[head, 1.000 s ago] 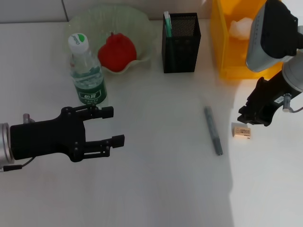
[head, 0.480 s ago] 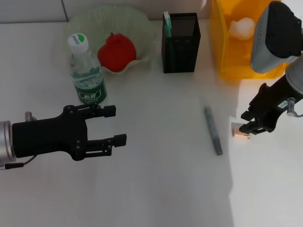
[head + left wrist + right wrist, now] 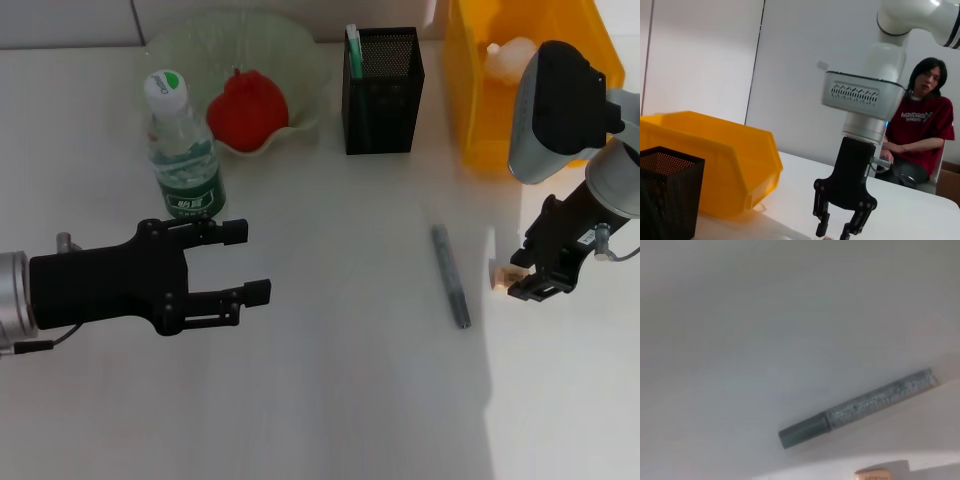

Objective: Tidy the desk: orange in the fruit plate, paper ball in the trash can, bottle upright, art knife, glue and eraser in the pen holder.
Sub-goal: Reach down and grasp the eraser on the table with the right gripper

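White desk (image 3: 330,400). I see the right gripper (image 3: 527,278) low over the eraser (image 3: 499,272), which is mostly hidden; its print is unreadable, jaws narrowly apart astride it. Art knife (image 3: 451,276) lies just left. Bottle (image 3: 181,150) upright, label reading 怡宝. Far side: pen holder (image 3: 382,90), paper ball (image 3: 508,55) in yellow bin (image 3: 470,100), red fruit (image 3: 247,110) in plate (image 3: 300,60). Left gripper (image 3: 240,262) hovers near-left, jaws wide.

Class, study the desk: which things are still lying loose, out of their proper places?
Two things lie flat on the table, outside the pen holder: the art knife, and the eraser beside it, with the right pincer lowered over it. The bottle stands upright; the left pincer hovers open nearby.
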You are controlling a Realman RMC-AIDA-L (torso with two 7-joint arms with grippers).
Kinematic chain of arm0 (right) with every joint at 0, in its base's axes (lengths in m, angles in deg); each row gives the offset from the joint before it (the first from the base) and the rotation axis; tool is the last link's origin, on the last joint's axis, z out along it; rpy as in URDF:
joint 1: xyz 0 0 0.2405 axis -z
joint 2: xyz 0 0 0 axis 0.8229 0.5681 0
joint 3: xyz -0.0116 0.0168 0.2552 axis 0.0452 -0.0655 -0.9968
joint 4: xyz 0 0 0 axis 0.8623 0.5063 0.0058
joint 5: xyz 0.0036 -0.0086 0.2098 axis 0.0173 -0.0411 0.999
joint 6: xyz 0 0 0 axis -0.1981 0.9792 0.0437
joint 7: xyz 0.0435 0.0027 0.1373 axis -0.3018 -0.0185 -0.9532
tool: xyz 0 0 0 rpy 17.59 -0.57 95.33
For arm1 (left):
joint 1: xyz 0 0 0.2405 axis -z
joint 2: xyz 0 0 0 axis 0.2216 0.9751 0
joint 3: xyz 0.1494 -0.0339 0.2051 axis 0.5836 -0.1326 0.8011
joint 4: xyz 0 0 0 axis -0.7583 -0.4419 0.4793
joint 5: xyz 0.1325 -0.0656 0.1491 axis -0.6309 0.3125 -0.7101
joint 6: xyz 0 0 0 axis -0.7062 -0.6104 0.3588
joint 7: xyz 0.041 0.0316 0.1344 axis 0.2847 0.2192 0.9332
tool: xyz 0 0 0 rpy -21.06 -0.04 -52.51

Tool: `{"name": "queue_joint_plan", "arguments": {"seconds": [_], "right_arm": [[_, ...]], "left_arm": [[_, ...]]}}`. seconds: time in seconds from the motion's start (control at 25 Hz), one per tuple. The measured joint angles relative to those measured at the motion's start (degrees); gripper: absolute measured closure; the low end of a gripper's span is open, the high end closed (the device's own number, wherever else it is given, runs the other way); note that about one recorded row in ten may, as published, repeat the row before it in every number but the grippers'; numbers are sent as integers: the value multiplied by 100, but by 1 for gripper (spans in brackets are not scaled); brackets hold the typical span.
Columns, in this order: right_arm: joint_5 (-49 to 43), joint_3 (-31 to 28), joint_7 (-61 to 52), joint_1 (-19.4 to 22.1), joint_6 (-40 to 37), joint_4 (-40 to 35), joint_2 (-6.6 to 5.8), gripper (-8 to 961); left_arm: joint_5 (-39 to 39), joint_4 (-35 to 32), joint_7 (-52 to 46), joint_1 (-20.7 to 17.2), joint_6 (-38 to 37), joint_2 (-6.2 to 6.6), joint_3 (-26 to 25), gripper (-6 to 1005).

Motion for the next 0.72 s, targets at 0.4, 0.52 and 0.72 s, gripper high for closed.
{"name": "queue_joint_plan", "arguments": {"seconds": [0.4,0.52,0.72], "right_arm": [[-24,0,117,-122,224,348,2,542],[-24,0,123,-142,259,406,1,562],[-24,0,179,-180,295,477,2,597]], "left_arm": [[0,9,-1,11,49,-15,5,210],[0,9,-1,14,58,-22,11,210],[0,9,-5,18,62,-28,-1,210]]}}
